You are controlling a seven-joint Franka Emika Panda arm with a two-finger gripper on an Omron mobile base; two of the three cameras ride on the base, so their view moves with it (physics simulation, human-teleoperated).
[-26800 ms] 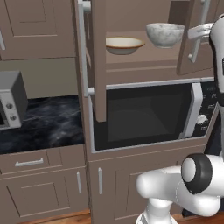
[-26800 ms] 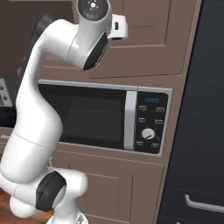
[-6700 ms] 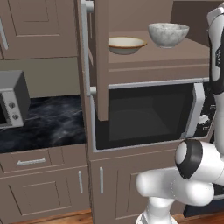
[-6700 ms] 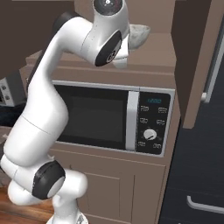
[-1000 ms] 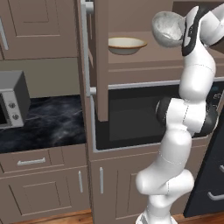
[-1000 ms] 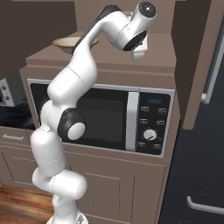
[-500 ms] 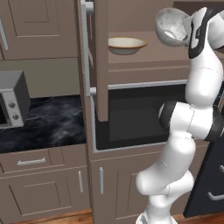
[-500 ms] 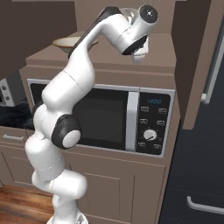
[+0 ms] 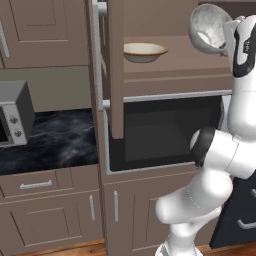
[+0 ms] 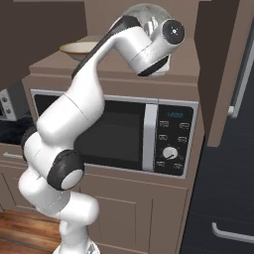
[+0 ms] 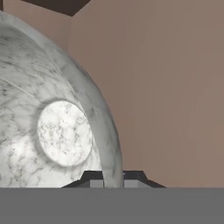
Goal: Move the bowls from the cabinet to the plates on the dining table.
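Observation:
My gripper (image 11: 113,177) is shut on the rim of the grey-white marbled bowl (image 9: 207,27), which hangs tilted on its side, clear of the shelf, in front of the open cabinet (image 9: 175,62). In the hand view the bowl (image 11: 52,131) shows its inside. From the right its rim (image 10: 143,12) shows above my arm. The cream bowl (image 9: 144,50) with the tan rim rests upright on the cabinet shelf to the left, and from the right it (image 10: 79,48) shows behind my arm. The plates and the dining table are out of view.
The cabinet door (image 9: 116,70) stands open at the left with its long bar handle (image 9: 95,55). A built-in microwave (image 10: 124,134) sits under the shelf. A grey microwave (image 9: 12,120) stands on the marble counter (image 9: 55,145) at the left. A dark appliance (image 10: 223,198) is to the right.
The marbled bowl has moved a little to the right and up, away from the shelf, held in my gripper. My arm has swung right. The cream bowl has not moved.

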